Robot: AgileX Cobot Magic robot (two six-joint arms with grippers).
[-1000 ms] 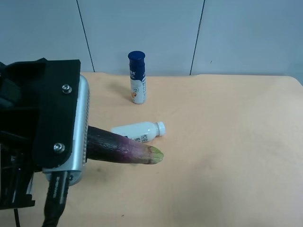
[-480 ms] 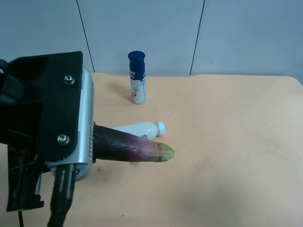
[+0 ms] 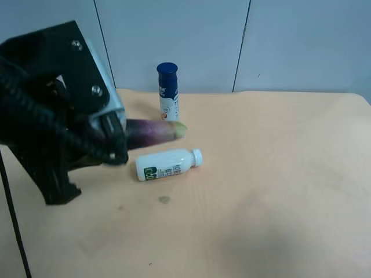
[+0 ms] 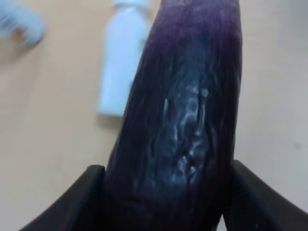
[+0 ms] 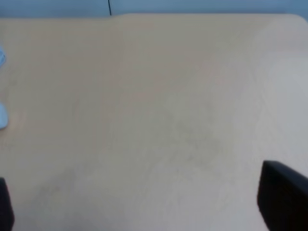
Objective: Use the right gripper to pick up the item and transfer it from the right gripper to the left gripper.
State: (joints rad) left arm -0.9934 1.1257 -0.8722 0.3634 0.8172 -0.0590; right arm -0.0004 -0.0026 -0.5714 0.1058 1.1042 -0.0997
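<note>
One eggplant [image 3: 154, 132] sits clamped between the two fingers [image 4: 72, 204] of the left gripper [image 3: 117, 139], raised off the tabletop [image 3: 278, 191] just beside the lying white bottle [image 3: 168, 164]. Beyond that bottle stands the second, the blue-capped bottle [image 3: 167, 95]. The eggplant's gripped end is hidden. The right gripper [image 5: 144, 209] is spread wide and empty, its fingers [image 5: 281, 202] cut off at the frame edge.

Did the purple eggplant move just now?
Yes. The eggplant went up the exterior high view: from below the lying white bottle to above it, near the blue-capped bottle.
</note>
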